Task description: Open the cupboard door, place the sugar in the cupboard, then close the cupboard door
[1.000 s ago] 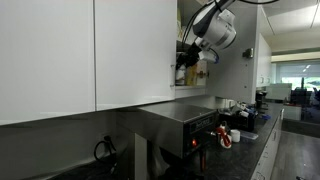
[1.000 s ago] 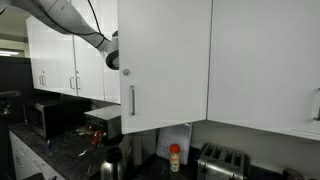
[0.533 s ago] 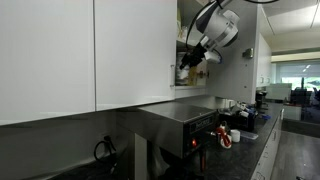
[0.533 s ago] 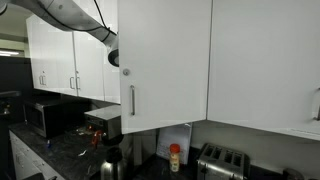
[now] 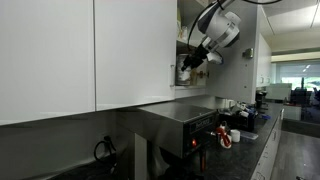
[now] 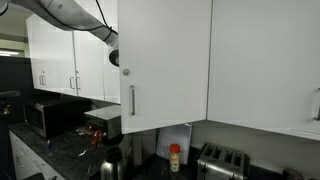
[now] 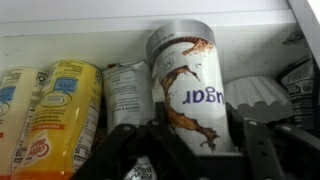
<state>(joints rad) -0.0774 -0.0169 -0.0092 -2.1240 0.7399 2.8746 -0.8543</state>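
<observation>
Your arm [image 5: 222, 28] wears glossy white shells, rounded and bulbous at the joints, with darker seams where the sections meet. In an exterior view it looks pale grey in the shade, a smooth tube ending in a round joint [image 6: 113, 56] with a dark face. A thin black cable [image 6: 99, 18] runs beside that tube. Your gripper [image 7: 190, 140] is matt black, and its two fingers [image 7: 118, 150] are angular and blocky.

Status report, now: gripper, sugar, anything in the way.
Gripper shut on the sugar, reaching into the cupboard. Cupboard door open. Yellow package and grey pouch close beside the sugar.
</observation>
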